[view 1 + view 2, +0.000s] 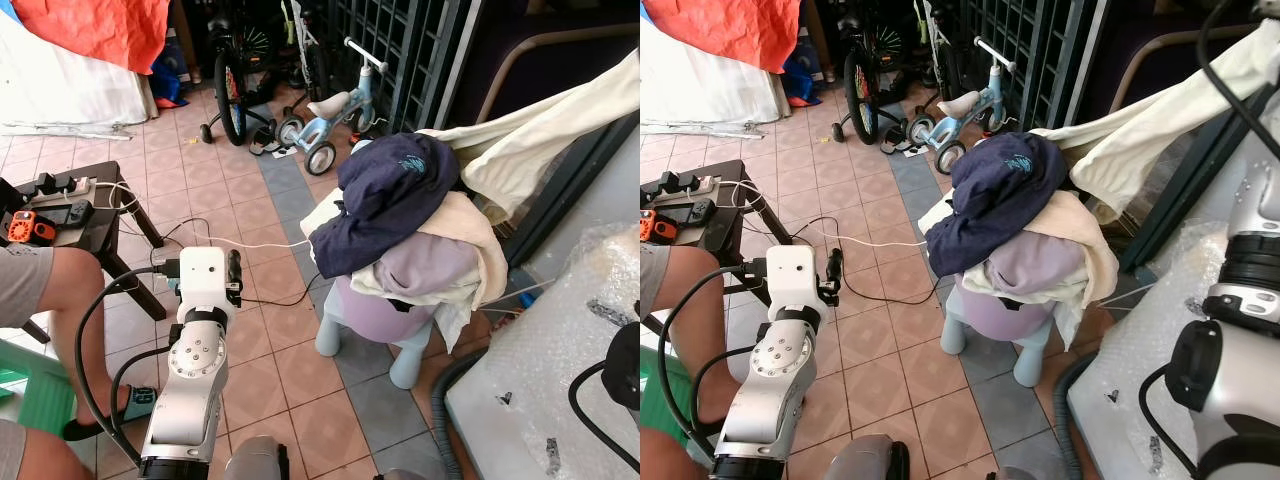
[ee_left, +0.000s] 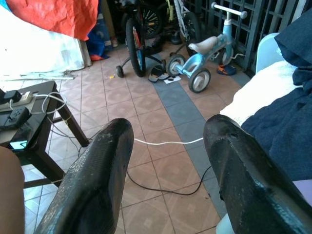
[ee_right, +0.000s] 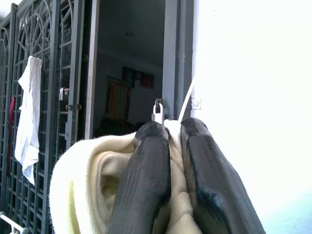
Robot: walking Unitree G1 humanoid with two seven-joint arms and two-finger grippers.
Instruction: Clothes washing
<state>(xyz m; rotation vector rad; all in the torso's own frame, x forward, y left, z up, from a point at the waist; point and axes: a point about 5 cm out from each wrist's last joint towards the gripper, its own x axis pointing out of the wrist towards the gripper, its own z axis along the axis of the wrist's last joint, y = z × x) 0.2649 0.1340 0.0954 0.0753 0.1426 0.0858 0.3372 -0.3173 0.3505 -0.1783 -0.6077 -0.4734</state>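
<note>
A heap of clothes sits on a small pale stool (image 1: 400, 365): a navy garment (image 1: 390, 195) on top, a lilac one (image 1: 425, 265) and cream pieces under it. A long cream garment (image 1: 540, 135) stretches from the heap up to the upper right. My right gripper (image 3: 174, 131) is shut on that cream garment's (image 3: 83, 180) bunched fabric, held high beside a grille door. My left gripper (image 2: 168, 136) stands open with nothing between its fingers, low and to the left of the heap, over the tiled floor; in the left eye view the left gripper (image 1: 233, 275) is at the end of the silver arm.
A bubble-wrapped white surface (image 1: 560, 370) lies at the right. A seated person's leg (image 1: 70, 290) and a black table (image 1: 90, 225) with a power strip stand at the left. A white cable (image 1: 250, 243) crosses the floor. A bicycle (image 1: 228, 70) and a blue trike (image 1: 335, 110) are behind.
</note>
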